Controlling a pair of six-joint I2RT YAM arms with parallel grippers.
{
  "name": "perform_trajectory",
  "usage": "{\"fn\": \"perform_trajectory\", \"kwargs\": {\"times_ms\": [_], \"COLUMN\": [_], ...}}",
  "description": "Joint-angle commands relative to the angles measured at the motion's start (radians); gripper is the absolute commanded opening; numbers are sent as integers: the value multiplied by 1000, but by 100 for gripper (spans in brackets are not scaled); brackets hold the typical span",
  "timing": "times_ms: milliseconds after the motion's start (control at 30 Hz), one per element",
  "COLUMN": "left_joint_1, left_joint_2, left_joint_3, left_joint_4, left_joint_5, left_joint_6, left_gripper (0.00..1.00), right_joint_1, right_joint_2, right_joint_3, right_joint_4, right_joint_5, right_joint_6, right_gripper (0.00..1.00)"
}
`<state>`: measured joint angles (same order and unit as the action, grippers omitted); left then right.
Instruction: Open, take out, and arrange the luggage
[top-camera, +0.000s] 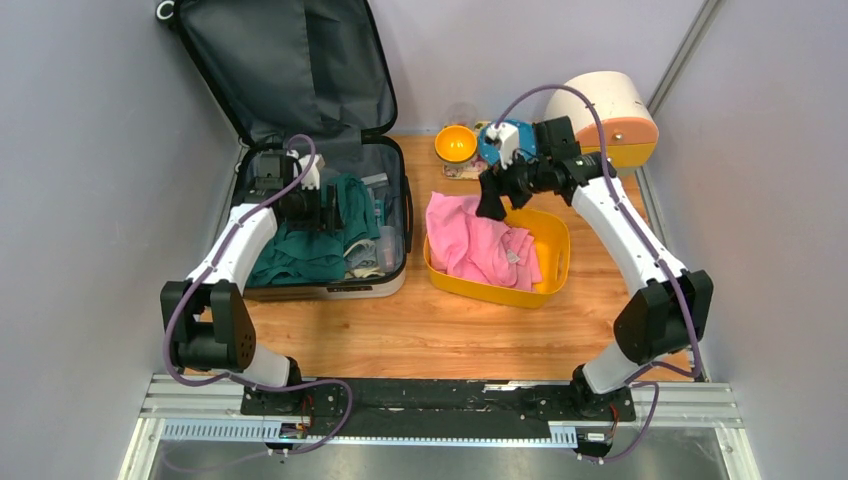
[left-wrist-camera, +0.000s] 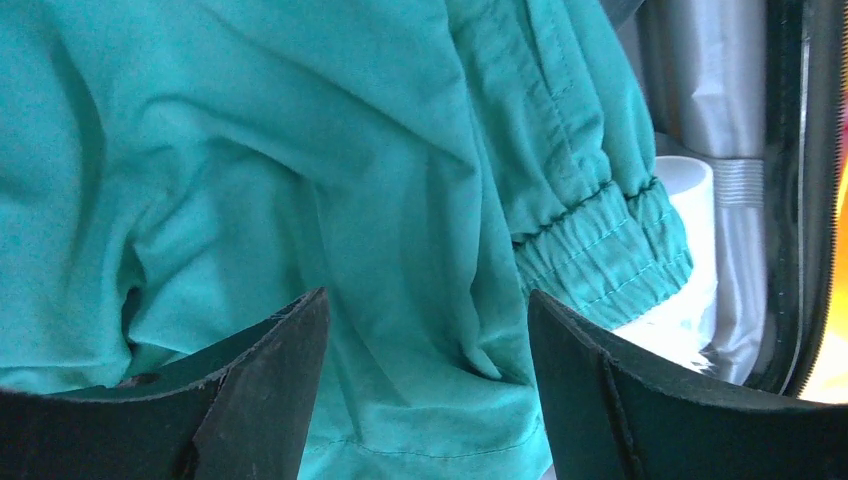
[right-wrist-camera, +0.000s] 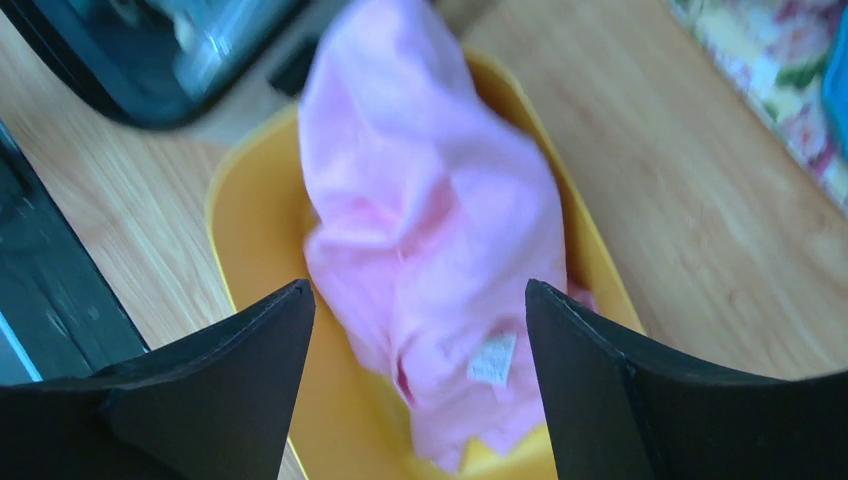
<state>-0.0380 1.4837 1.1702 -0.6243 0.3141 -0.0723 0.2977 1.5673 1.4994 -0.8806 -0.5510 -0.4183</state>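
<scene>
The left gripper, wide open and empty, hangs just above the green garment in the luggage. The right gripper, open and empty too, is over the bin.

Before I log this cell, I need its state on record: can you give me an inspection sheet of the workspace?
Surface: light wooden tabletop, no spills seen.
Job's things: silver-white hard-shell suitcase lies open, lid raised; teal fabric garment inside.
Clutter: yellow plastic bin holding a pink cloth; small orange bowl; round cream-and-orange box at the back right.
Grippers: left gripper open over the teal fabric garment; right gripper open above the pink cloth, holding nothing.
Cables: purple cable looped along each arm; no snag seen.
Surroundings: grey walls on three sides; metal rail at the near edge.
</scene>
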Motion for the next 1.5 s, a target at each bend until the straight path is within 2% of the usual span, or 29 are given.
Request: {"fn": "perform_trajectory", "kwargs": {"times_ms": [0, 33, 167, 200, 267, 433, 567, 667, 767, 867, 900, 967, 1000, 1133, 1233, 1367, 1467], "left_joint_1": [-3, -3, -3, -3, -3, -3, -3, -3, -3, -3, -3, -3, -3, -3, -3, -8, -8], "left_joint_2": [-78, -86, -97, -100, -105, -132, -151, -155, -138, -129, -128, -129, -135, -152, -158, -160, -154], "left_joint_3": [-56, -67, -95, -109, -115, -132, -164, -184, -188, -185, -176, -169, -165, -164, -168, -187, -199], "left_joint_4": [17, 18, 18, 23, 37, 73, 78, 87, 86, 104, 110, 133, 144, 227, 268, 356, 382], "left_joint_5": [-50, -46, -6, -3, 2, 66, 91, 83, 69, 82, 91, 144, 161, 287, 348, 405, 410], "left_joint_6": [-11, -1, -1, -1, -1, -32, -37, -24, -14, -14, -23, -32, -50, -99, -130, -182, -169], "left_gripper": [79, 77, 68, 65, 63, 74, 74, 71, 62, 38, 25, 15, 2, 0, 0, 0, 0], "right_joint_1": [69, 105, 207, 230, 296, 376, 411, 435, 451, 452, 452, 446, 443, 408, 386, 376, 374], "right_joint_2": [113, 140, 275, 331, 388, 514, 579, 620, 654, 675, 677, 682, 683, 680, 668, 694, 720], "right_joint_3": [151, 209, 355, 389, 506, 579, 607, 624, 627, 619, 614, 604, 598, 550, 536, 564, 587], "right_joint_4": [195, 213, 304, 302, 263, 292, 311, 313, 307, 307, 308, 322, 331, 442, 520, 560, 496], "right_joint_5": [-58, -49, 58, 147, 213, 247, 263, 273, 306, 306, 298, 231, 171, -34, -88, -92, -15], "right_joint_6": [344, 442, 648, 682, 723, 806, 825, 834, 834, 854, 858, 878, 895, 1027, 1090, 1129, 1093], "right_gripper": [81, 81, 84, 85, 89, 92, 92, 92, 93, 93, 94, 95, 95, 97, 97, 98, 98]}}
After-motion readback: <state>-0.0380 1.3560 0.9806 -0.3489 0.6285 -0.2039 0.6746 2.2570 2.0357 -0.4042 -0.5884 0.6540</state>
